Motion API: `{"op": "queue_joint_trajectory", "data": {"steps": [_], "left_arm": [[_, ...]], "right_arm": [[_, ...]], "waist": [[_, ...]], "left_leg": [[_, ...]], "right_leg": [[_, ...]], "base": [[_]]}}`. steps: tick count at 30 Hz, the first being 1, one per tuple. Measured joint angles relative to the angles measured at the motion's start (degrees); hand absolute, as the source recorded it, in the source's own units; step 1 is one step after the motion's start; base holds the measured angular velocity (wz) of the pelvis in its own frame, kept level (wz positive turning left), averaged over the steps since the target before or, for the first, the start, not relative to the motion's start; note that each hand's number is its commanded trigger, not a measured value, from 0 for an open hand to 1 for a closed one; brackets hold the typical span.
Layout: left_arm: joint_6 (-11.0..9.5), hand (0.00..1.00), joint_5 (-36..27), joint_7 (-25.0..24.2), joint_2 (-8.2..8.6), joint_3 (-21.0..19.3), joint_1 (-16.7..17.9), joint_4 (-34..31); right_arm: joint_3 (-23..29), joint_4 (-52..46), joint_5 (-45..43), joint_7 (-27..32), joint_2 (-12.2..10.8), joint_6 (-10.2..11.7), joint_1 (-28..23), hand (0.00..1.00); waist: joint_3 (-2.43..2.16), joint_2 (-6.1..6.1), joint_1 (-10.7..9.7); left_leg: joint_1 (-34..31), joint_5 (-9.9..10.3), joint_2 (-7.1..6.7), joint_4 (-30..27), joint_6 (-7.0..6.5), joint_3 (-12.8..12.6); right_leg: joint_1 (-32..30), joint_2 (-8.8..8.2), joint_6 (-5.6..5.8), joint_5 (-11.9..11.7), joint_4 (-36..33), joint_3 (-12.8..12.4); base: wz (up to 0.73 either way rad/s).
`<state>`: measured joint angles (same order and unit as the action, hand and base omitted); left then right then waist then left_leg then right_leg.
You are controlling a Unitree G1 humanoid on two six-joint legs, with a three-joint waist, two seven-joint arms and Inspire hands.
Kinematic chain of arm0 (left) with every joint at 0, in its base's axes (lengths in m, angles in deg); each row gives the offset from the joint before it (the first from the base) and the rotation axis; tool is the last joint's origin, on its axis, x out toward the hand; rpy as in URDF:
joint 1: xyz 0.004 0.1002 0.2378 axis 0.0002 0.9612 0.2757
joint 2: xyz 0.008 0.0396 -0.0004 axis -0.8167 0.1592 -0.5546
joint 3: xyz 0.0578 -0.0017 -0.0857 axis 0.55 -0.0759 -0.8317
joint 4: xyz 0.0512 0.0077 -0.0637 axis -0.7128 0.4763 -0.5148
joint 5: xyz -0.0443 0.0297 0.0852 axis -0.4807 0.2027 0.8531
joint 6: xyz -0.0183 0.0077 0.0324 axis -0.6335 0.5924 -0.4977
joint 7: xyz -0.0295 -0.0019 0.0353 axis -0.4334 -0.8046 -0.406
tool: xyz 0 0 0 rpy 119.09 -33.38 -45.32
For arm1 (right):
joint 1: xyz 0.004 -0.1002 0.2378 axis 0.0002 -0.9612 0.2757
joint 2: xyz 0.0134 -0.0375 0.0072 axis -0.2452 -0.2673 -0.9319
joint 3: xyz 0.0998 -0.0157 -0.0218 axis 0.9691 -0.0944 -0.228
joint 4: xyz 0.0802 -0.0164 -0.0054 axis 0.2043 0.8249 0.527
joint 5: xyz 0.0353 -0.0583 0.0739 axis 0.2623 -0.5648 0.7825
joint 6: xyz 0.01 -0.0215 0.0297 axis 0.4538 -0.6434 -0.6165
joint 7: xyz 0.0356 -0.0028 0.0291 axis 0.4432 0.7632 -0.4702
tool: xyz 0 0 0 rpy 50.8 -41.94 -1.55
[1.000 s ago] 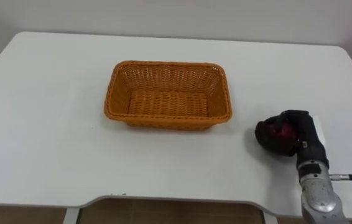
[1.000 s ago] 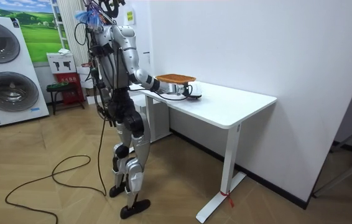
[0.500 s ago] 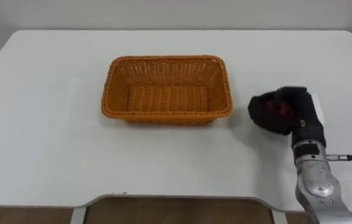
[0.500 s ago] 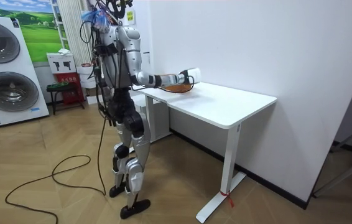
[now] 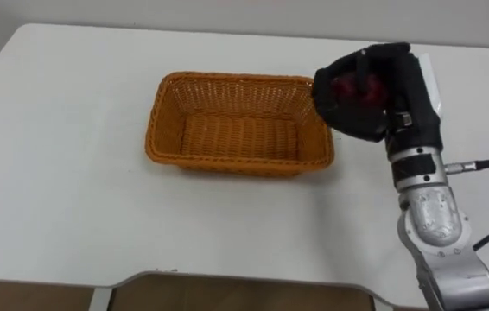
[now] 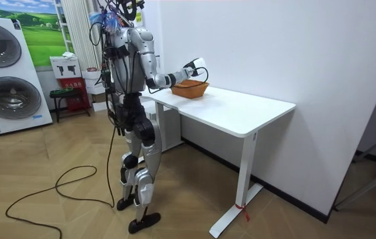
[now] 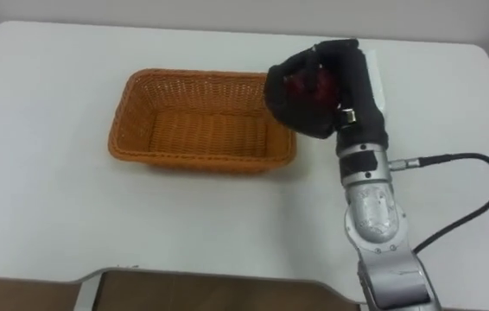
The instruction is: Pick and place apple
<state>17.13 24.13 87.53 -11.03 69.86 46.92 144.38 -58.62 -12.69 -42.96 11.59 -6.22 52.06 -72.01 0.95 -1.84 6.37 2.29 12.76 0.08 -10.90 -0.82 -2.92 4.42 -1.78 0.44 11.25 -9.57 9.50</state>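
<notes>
Apple (image 5: 353, 88), dark red, sits inside the robot's right hand (image 5: 393, 95), whose black fingers are curled tightly around it so that only a patch of red shows between them.

Left eye view: a white table (image 5: 63, 216) carries an orange wicker basket (image 5: 227, 161), oblong and empty, lying near the middle of the table towards its far edge. The hand with the apple is at the basket's far right corner and overlaps the rim there. The forearm rises to it from the table's near right corner.

Room view: the robot stands upright at the table's long front side, on the room view's left, close to a white wall. Its right arm is stretched forward and raised, and the hand is in the air above the basket, apart from it and from the tabletop. A washing machine (image 6: 5, 73) stands behind the robot.

Right eye view: the same scene, with the clamped hand above the basket's right rim and the basket's floor bare.

Judging by this, the pick is done and the carry is almost finished. What seems left is to bring the hand over the basket's inside, lower it, and release the apple.
</notes>
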Motion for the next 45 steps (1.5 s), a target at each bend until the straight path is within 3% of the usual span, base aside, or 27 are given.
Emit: {"op": "queue_joint_trajectory", "data": {"steps": [6, 17, 23, 28, 32, 35, 41, 45], "left_arm": [[0.1, 0.0, 0.2, 0.1, 0.01, 1.1, 0.0, 0.2], [0.9, 0.0, 0.4, 0.1, 0.11, 1.2, 0.0, 0.5], [1.3, 0.0, 0.4, 0.1, 0.06, 1.7, 0.0, 0.5], [1.9, 0.0, 0.4, 0.2, 0.08, 2.1, 0.5, 0.4], [1.6, 0.0, 0.5, 0.2, 0.04, 0.4, 0.7, 0.2], [0.9, 0.0, 0.5, 0.7, 0.03, -2.1, 1.7, -0.1], [-0.8, 0.0, 0.6, 2.4, 0.01, -7.6, 4.0, -0.7], [-1.1, 0.0, 1.1, 3.5, -0.09, -11.1, 5.7, -1.0]], "right_arm": [[-4.1, -0.1, -0.1, -2.7, -0.4, -1.0, 4.9, 0.0], [-6.8, -0.1, -0.9, -7.5, -0.4, -1.7, 5.7, 0.0], [-7.8, 0.2, -0.8, -7.4, -0.3, -2.9, 5.6, 0.0], [-7.2, 0.3, -0.6, -6.2, 0.1, -3.0, 5.6, 0.0], [-1.7, -0.7, 0.0, -4.3, 0.3, -2.8, 4.0, 0.0], [5.6, -2.9, 0.2, -0.4, 1.0, -2.4, 2.3, 0.0], [22.4, -3.8, 2.3, 13.6, 3.7, 1.4, 1.6, 0.0], [34.0, -2.2, 5.6, 25.0, 5.5, 2.4, -0.6, 0.0]], "waist": [[-0.24, -0.16, 1.8], [-0.27, -0.18, 3.4], [-0.25, -0.16, 3.3], [-0.23, -0.17, 1.5], [-0.42, -0.44, -0.3], [-0.64, -0.6, -1.8], [-1.18, -0.72, -5.0], [-1.47, -0.63, -6.5]], "left_leg": [[-0.5, 0.0, 0.03, -0.4, 0.01, 0.2], [-0.6, 0.0, 0.01, -0.4, 0.02, 0.7], [-0.6, 0.0, -0.02, -0.4, 0.02, 0.6], [-0.2, 0.0, -0.06, -0.5, 0.02, 1.0], [-0.2, 0.0, -0.1, -0.5, 0.02, 1.3], [0.0, 0.0, -0.13, -0.5, 0.02, 1.3], [0.3, 0.0, -0.14, -0.4, 0.02, 1.1], [0.5, 0.0, -0.09, -0.3, 0.02, -0.1]], "right_leg": [[-0.4, 0.0, 0.0, 0.0, 0.0, 0.1], [-0.3, -0.01, 0.0, 0.0, 0.0, 0.1], [-0.1, -0.05, 0.0, 0.0, 0.0, 0.4], [0.5, -0.13, 0.0, 0.0, 0.0, 0.8], [0.8, -0.14, 0.0, 0.0, 0.0, 1.4], [0.8, -0.15, 0.0, 0.0, 0.0, 1.2], [1.0, -0.14, 0.0, 0.0, 0.0, 1.4], [0.7, -0.11, 0.0, 0.0, 0.0, 0.5]], "base": [[0.01], [0.02], [0.01], [0.08], [0.04], [-0.02], [-0.02], [-0.14]]}}
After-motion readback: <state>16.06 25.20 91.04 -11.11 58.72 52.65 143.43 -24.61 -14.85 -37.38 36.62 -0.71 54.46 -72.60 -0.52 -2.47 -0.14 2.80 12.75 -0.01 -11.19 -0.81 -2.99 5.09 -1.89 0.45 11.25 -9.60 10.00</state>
